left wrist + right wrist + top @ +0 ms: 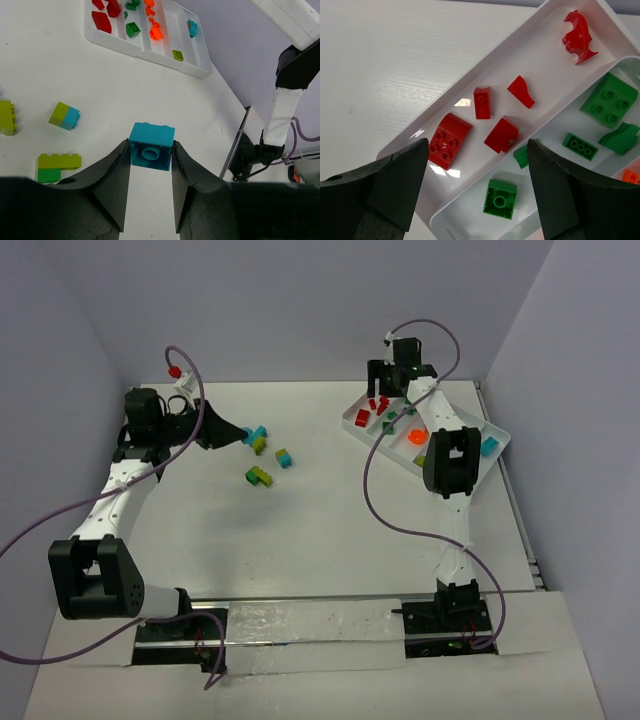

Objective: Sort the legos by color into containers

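Observation:
My left gripper [240, 436] is shut on a cyan brick [152, 145], gripped between both fingertips high above the table, seen in the left wrist view [151, 152]. Loose bricks lie on the table: a yellow-green and cyan one [64, 115], a yellow-green and green one [58, 167], and a yellow-green one [7, 117]. The white tray [497, 440] stands at the far right. My right gripper [477, 145] is open and empty above the tray's far left end, over the red bricks [449, 140] and green bricks [500, 199]. Orange bricks [417, 436] and a cyan brick [489, 447] lie in further compartments.
The loose bricks lie on the table's far left-middle [259, 477]. The tray's divider [470, 187] separates the red compartment from the green one. Purple walls close in the table at the back and both sides. Purple cables hang from both arms.

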Controlling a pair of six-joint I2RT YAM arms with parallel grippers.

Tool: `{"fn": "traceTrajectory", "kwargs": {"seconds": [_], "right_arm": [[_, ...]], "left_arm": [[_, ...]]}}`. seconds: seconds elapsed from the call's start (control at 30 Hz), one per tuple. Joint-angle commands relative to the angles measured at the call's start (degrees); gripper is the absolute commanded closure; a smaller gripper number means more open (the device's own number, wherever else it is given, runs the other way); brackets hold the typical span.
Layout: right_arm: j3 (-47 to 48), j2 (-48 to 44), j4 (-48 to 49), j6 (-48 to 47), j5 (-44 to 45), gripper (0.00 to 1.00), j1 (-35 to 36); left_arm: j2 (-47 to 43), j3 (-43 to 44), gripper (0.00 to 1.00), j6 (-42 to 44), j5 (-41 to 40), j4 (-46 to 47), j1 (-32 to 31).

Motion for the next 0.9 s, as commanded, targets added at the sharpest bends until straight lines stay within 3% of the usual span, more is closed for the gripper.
{"fn": "traceTrajectory", "kwargs": {"seconds": [0.0,0.1,0.17,0.2,0.37,0.47,0.67,0.87], "right_arm": [[0.02,-8.77,0.27,2.27,-9.59,0.17,-0.22],[-13.73,-21.02,5.36,3.24,-28.00,0.21,1.25],[-19.92,-26.16,7.82,3.26,-33.52,0.23,2.16],[-24.13,-29.81,9.02,3.08,-39.11,0.23,3.97],[-33.89,-38.32,10.98,7.44,-48.60,0.23,11.72],[-37.47,-40.76,14.24,11.74,-47.80,0.23,16.78],[-35.31,-42.15,11.69,11.42,-29.90,0.21,26.78],[-28.96,-37.96,6.41,11.20,-19.35,0.21,31.94]], "left_arm": [[-0.69,0.81,1.00,-1.38,0.86,2.49,0.07],[-2.16,-1.36,1.00,-2.80,1.54,4.59,-0.56],[-2.35,-2.42,1.00,-4.52,2.24,5.87,-0.78],[-2.10,-3.65,1.00,-8.12,3.44,7.97,-0.78],[-0.96,-10.83,1.00,-29.65,9.76,27.29,-0.97],[-1.82,-11.87,1.00,-34.03,8.70,31.34,-1.43],[-0.98,0.09,1.00,-27.87,-14.56,-4.45,-2.94],[-3.25,-2.50,1.00,-34.33,-21.97,-5.87,-3.36]]}}
